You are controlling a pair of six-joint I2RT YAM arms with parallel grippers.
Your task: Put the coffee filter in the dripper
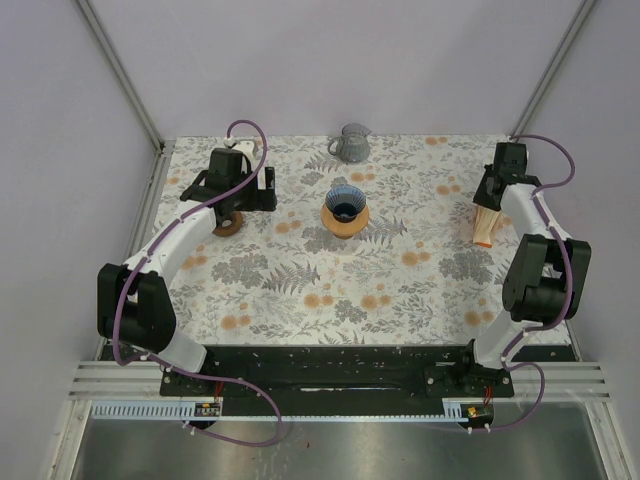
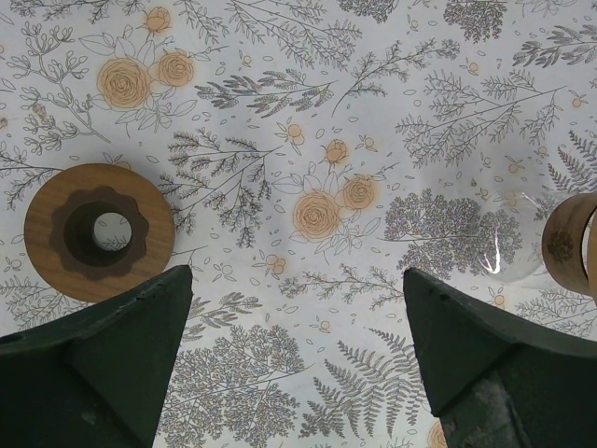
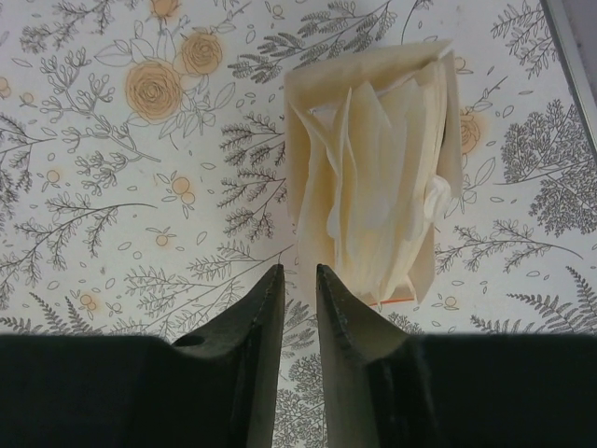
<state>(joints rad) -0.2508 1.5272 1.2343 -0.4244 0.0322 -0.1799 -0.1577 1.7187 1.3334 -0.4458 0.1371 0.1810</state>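
Note:
The dripper, a dark blue cone in a wooden collar, stands at the table's middle. A stack of cream paper coffee filters lies at the right; it fills the upper middle of the right wrist view. My right gripper is shut to a narrow slit, its tips at the stack's lower left edge, holding nothing that I can see. My left gripper is wide open and empty above bare cloth, left of the dripper.
A wooden ring lies by my left finger, also in the top view. A wooden rim with clear glass shows at the left wrist view's right edge. A grey jug stands at the back.

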